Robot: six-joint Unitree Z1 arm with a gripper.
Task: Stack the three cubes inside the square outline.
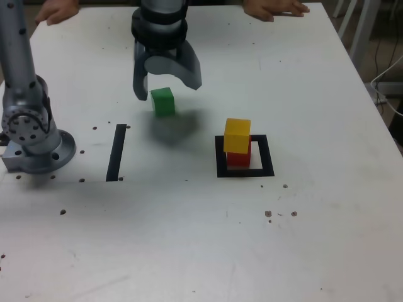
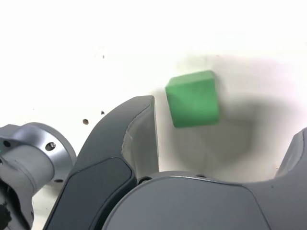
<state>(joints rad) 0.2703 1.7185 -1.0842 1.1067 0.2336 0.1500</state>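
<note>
1. While the claw (image 1: 167,78) hangs above the surface (image 1: 189,239) with its jaws spread wide and nothing between them, the green cube (image 1: 163,101) sits just below and slightly ahead of the fingertips, untouched.
2. Off to one side of the claw, toward the exterior view's right, the yellow cube (image 1: 237,135) rests on the red cube (image 1: 238,158) inside the square outline (image 1: 220,157). Two of three cubes appear stacked.
3. Step in hand, as judged: approach to the last cube, the green one, for pickup.
4. Next move calls for:
   - centring the jaws over the green cube (image 2: 193,98), which the wrist view shows nearer one finger (image 2: 139,129) than the other;
   - lowering until the fingers flank it, then closing;
   - lifting well clear of the stack before carrying it over.
5. Limits of view:
   - the second finger is cut off at the wrist view's edge;
   - most of the red cube is hidden behind the yellow one;
   - two hands (image 1: 274,9) at the far edge of the surface are cropped;
   - whether the green cube lies square to the jaws cannot be told for certain.
</note>
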